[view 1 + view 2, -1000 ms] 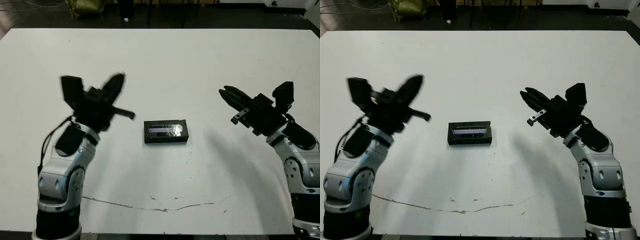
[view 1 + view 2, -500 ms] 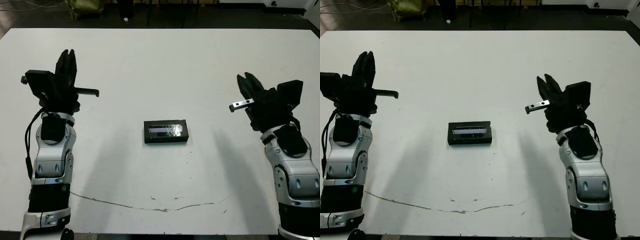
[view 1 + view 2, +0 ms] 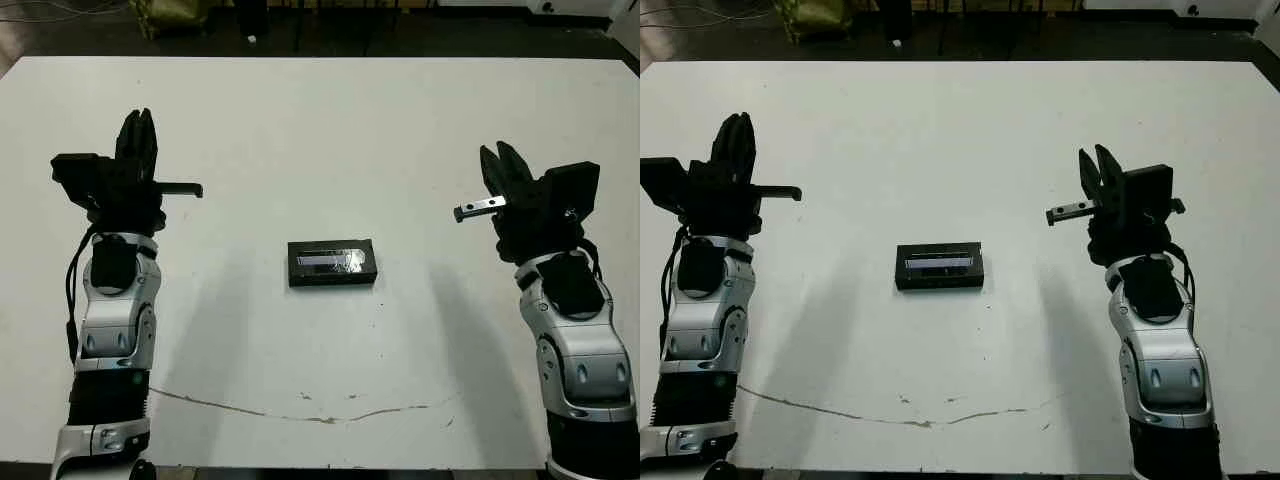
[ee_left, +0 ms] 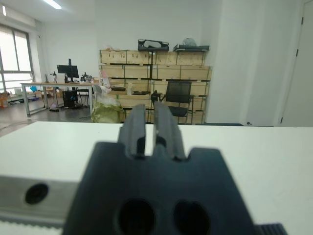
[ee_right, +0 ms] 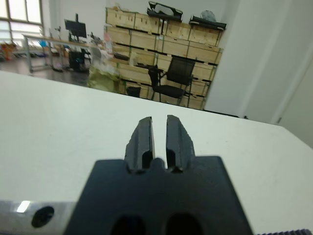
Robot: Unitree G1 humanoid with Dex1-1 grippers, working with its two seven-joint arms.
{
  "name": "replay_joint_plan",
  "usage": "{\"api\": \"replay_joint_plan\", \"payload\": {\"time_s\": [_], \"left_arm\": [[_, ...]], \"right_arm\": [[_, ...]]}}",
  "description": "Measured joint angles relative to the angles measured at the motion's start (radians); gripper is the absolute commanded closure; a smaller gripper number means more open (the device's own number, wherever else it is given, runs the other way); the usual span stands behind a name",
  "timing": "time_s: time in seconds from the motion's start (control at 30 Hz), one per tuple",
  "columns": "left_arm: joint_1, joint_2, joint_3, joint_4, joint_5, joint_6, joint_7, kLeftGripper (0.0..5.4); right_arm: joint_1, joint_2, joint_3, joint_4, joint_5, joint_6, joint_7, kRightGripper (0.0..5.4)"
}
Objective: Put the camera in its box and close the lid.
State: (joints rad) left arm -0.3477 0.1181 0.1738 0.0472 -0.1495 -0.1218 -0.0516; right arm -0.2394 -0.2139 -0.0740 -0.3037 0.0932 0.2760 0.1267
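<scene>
The flat black rectangular lid, with its glossy window strip facing up, covers the box at the middle of the white worktop. Nothing stands around it. Well left of it the left hand is raised, fingers nearly together; well right, the right hand likewise, empty.

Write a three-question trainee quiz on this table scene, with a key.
1. True or false: the lid sits closed on the box, between the two arms.
2. What does the left gripper hold? A) the camera B) the lid C) nothing
3. Fill in: both the left gripper and the right gripper point away from the robot, with narrow gaps between their ____.

Key: 1 true; 2 C; 3 fingers.
</scene>
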Motion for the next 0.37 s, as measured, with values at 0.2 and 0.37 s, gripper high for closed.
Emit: {"api": "replay_joint_plan", "payload": {"time_s": [0.2, 0.37], "left_arm": [[0.009, -0.005, -0.002, -0.022, -0.018, 0.036, -0.001, 5.39], [0.04, -0.007, -0.009, -0.041, -0.022, 0.053, -0.004, 5.39]], "right_arm": [[-0.001, 0.017, -0.012, 0.06, 0.035, -0.072, 0.028, 5.4], [-0.001, 0.018, -0.012, 0.098, 0.036, -0.119, 0.04, 5.4]]}}
